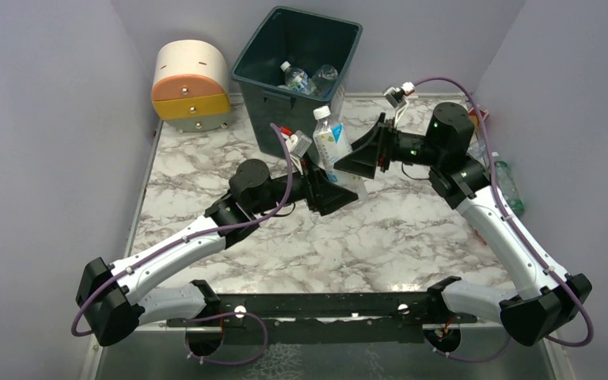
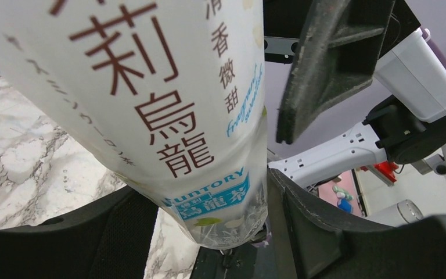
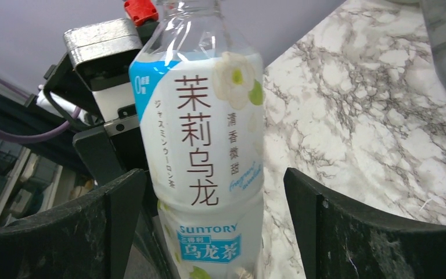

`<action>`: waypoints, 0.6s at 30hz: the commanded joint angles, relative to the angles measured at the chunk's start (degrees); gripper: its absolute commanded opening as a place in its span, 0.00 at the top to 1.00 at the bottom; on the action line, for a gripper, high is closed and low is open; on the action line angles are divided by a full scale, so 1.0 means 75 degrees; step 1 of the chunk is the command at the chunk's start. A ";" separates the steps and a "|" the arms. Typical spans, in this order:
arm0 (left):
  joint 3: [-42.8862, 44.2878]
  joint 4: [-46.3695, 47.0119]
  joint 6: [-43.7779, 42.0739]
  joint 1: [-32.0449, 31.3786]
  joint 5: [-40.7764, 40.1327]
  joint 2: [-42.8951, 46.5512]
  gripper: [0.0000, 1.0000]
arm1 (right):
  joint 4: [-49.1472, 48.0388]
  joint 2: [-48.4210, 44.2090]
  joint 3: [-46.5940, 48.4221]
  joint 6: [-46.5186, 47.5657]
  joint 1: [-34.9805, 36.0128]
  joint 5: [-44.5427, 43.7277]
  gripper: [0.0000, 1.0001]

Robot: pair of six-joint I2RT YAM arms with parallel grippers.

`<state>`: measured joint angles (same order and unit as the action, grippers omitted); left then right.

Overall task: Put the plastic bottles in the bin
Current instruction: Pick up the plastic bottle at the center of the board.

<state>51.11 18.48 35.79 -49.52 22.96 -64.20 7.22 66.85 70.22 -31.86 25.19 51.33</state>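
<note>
A clear plastic bottle (image 1: 331, 141) with a white and blue label and a white cap stands upright above the table, in front of the bin (image 1: 253, 75). My left gripper (image 1: 339, 188) is shut on its lower end; in the left wrist view the bottle (image 2: 168, 116) fills the space between the fingers of the left gripper (image 2: 209, 195). From the right, my right gripper (image 1: 366, 152) stands open around the bottle. The right wrist view shows gaps on both sides between the bottle (image 3: 203, 145) and the right gripper (image 3: 215, 186). Two clear bottles (image 1: 294, 77) lie inside the bin.
A cream, orange and yellow drawer unit (image 1: 190, 83) stands at the back left beside the bin. Another bottle (image 1: 507, 184) lies at the table's right edge behind the right arm. The marble table (image 1: 380, 237) stretches in front of both grippers.
</note>
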 commanded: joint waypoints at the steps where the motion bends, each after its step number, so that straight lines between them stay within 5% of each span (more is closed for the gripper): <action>1: 0.0383 0.0104 -0.0180 0.0091 0.0033 0.0053 0.39 | 0.0423 -0.0107 0.0301 0.0110 0.0063 -0.0843 0.08; 10: 0.0993 -0.0583 -0.0544 0.0465 0.0098 -0.0091 0.39 | 0.1527 -0.0848 0.0861 0.0420 0.0045 -0.3631 0.02; 18: 0.1420 -0.0543 -0.0578 0.0826 0.0376 -0.0506 0.39 | 0.1762 -0.1423 0.1260 0.0615 0.0045 -0.4458 0.01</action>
<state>58.02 13.72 32.86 -44.97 23.22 -66.04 17.69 57.19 77.89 -29.04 25.54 23.92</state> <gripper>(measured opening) 0.650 0.994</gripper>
